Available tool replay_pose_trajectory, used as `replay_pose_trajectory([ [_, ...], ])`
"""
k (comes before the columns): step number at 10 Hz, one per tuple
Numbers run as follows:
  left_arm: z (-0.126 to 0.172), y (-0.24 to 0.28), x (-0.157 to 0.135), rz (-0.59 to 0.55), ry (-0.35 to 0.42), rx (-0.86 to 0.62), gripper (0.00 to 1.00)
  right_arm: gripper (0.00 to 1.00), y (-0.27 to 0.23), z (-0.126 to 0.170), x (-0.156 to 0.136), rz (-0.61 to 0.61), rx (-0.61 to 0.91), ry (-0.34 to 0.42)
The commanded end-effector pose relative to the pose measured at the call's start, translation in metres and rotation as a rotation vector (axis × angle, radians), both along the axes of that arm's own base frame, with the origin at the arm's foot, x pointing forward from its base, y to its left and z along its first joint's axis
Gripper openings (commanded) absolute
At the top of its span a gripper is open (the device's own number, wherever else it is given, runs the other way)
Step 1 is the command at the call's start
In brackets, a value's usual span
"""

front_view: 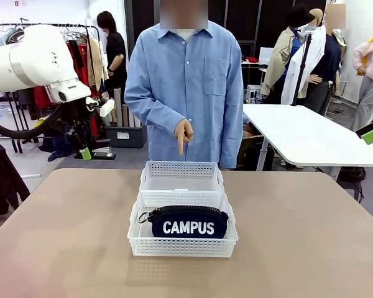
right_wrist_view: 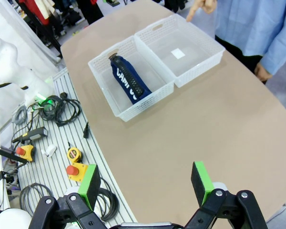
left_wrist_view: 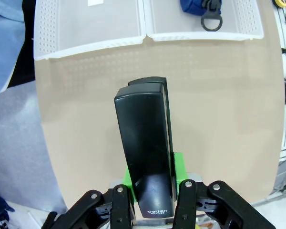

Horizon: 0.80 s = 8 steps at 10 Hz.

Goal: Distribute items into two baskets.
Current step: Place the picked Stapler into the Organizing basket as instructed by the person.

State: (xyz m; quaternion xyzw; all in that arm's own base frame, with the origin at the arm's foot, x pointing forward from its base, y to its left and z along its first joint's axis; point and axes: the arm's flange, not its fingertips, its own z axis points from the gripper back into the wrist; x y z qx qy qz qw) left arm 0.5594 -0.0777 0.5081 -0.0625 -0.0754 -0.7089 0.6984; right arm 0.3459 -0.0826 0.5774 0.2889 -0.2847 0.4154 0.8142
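the pouch (front_view: 185, 222) already lies in the nearer basket (front_view: 182, 246), so the step in hand looks like the second half of the sorting: carrying the stapler (left_wrist_view: 145, 143) to the farther basket (front_view: 181, 177), at which the person's hand (front_view: 183, 133) points a finger down from the far side of the desk (front_view: 311, 236). the left fingers (left_wrist_view: 151, 188) pinch the stapler near its back end, green pads against both its sides, raised above the desk; in the left wrist view its long axis runs straight out along the fingers, its free end pointing ahead toward the bare desk and, beyond that, the rims of both baskets. the empty basket sits ahead and off to one side of the fingers, the one with the pouch ahead and off to the other, the pouch's zip ring (left_wrist_view: 211, 21) just showing. the next move, as i judge it, calls for swinging the left arm out over the empty basket, lowering until the stapler's free end is inside the walls, and only then letting go, keeping clear of the pointing hand. the right fingers (right_wrist_view: 145, 183) stand spread wide with nothing between them, high over the desk edge, both baskets well ahead of them. the pouch's long axis lies along the length of its basket.
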Motion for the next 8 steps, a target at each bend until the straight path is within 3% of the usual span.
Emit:
replay_pose_trajectory([
  [1,0.0024,0.0024,-0.0025,0.004,-0.004,0.004,0.00,1.00,0.0017,0.0016,0.0004,0.002,0.010,-0.005],
  [8,0.0024,0.0024,-0.0025,0.004,-0.004,0.004,0.00,1.00,0.0017,0.0016,0.0004,0.002,0.010,-0.005],
])
